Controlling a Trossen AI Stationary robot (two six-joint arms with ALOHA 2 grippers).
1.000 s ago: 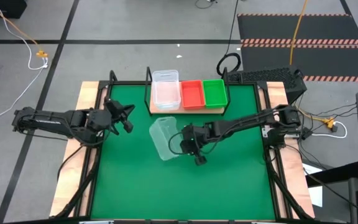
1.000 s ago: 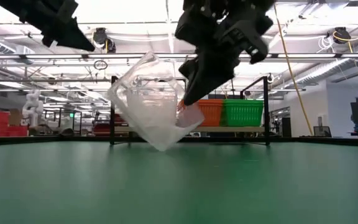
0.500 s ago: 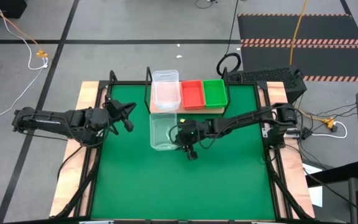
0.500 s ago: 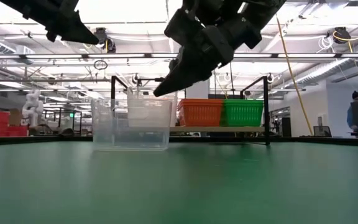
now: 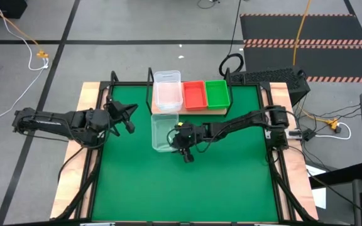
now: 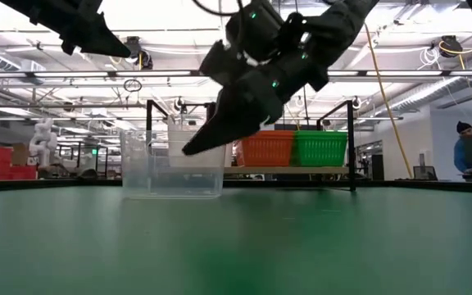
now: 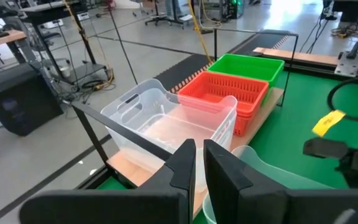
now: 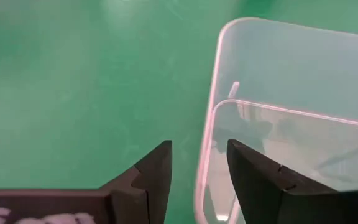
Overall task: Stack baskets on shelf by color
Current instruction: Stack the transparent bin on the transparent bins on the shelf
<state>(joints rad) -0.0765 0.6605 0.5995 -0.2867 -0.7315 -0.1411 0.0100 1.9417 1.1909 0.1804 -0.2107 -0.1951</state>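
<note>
Right gripper poised at the right-hand rim of a clear basket, its fingers parted with a narrow gap and holding nothing; in the right wrist view the two dark fingertips straddle the basket's wall, the left one over bare green mat and the right one over the basket's inside. Left gripper waits above the mat's left side, near the shelf's left end, fingers nearly closed on nothing, as the left wrist view shows.

Step in hand, as judged: the clear basket stands upright on the mat just in front of the shelf, released, and awaits a fresh grasp. The next move calls for one finger inside the wall and one outside, a pinch on the thin rim, then a lift high enough to clear the clear stack and a level descent so that the basket nests.

The shelf carries three columns: clear at left, red-orange baskets in the middle, green baskets at right. The loose basket lies directly before the clear column, near it; whether it touches the shelf edge cannot be told.

Appearance: the clear basket is translucent, rectangular with rounded corners and a rolled lip, open side up; its walls look thin and likely flex under a pinch. The coloured baskets show slotted sides.
</note>
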